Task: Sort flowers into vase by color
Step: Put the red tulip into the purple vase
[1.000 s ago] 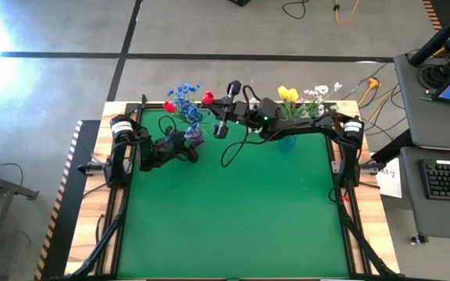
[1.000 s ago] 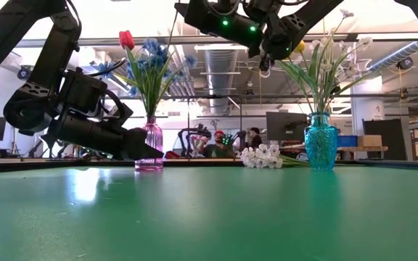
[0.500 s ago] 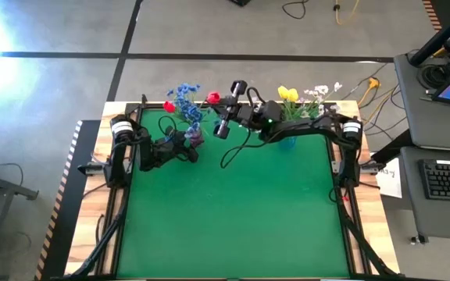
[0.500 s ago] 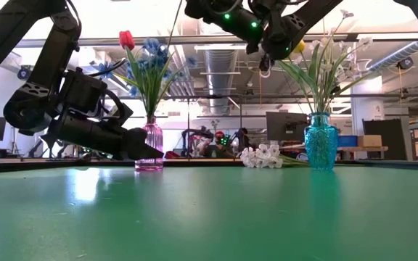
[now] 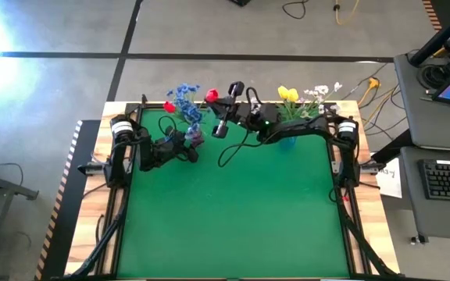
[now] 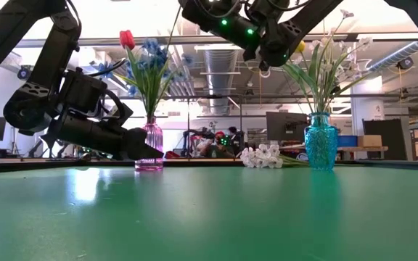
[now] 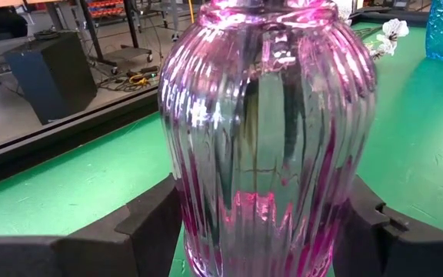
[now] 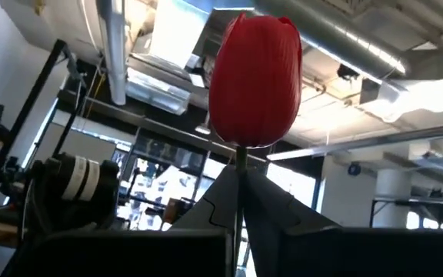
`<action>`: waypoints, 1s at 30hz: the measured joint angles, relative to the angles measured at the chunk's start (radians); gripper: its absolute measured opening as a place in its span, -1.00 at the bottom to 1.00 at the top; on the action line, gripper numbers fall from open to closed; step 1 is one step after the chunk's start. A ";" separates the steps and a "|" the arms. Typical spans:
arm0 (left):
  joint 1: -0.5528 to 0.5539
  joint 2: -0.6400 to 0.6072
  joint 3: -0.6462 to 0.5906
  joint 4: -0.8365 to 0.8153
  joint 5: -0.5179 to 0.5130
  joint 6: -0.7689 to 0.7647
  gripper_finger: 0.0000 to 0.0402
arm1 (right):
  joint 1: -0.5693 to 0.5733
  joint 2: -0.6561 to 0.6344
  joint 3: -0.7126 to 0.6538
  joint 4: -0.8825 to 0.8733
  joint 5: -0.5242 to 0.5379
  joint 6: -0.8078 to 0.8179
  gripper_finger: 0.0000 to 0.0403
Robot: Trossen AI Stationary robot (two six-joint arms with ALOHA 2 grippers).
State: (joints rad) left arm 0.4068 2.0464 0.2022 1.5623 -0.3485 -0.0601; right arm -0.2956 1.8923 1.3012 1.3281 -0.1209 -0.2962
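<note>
Red tulip [image 8: 254, 77] sits clamped by its stem in our right gripper [image 8: 241, 201], top centre of the high view. Our left gripper [image 7: 260, 231] braces the pink vase [image 7: 264, 131] with jaws spread around it. We should lower the stem straight into the neck.

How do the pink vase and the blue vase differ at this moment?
The pink vase sits between the left gripper fingers; the blue vase stands free. The pink vase holds blue flowers and a red tulip; the blue vase holds yellow tulips and white sprays. Both are glass, upright at the table's far edge.
</note>
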 joint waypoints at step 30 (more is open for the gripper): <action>0.000 0.000 0.000 0.000 0.000 0.000 0.22 | 0.043 0.073 0.014 0.091 0.051 -0.259 -0.96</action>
State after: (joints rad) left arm 0.4068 2.0468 0.2020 1.5623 -0.3485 -0.0601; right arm -0.2529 1.9656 1.3151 1.4191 -0.0696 -0.5557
